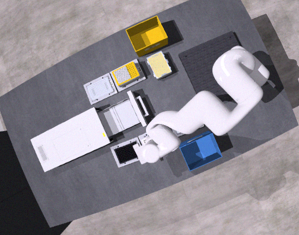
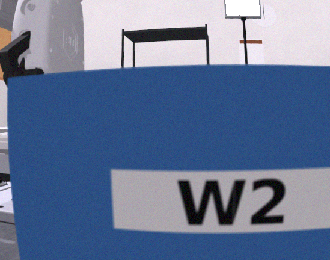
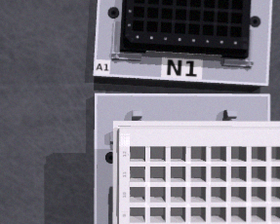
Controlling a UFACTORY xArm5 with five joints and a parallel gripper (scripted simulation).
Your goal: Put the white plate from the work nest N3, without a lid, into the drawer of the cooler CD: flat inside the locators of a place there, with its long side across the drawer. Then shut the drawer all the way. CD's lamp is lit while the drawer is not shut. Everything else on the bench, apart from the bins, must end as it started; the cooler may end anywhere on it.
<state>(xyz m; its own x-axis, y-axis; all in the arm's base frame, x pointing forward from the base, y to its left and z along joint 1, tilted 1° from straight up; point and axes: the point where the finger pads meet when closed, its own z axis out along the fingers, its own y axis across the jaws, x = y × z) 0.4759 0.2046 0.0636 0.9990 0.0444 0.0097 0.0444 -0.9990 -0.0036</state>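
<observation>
The dark grey tabletop (image 1: 82,190) has faint mottling and, from above, three straight edges and one long edge that bows outward. Close to that bowed edge stands a yellow bin (image 1: 134,45). Just beside it, farther in from the edge, sits a pale box with a yellow gridded top (image 1: 159,65). Two light plates lie end to end between there and the white cooler (image 1: 68,140), whose drawer (image 1: 126,114) stands out over the tabletop. Toward the opposite long edge rest a pale nest marked N1 (image 1: 120,165) (image 3: 137,73) and a blue bin (image 1: 187,158) (image 2: 67,132). A black ribbed mat (image 1: 202,65) lies toward the short edge by the arm.
</observation>
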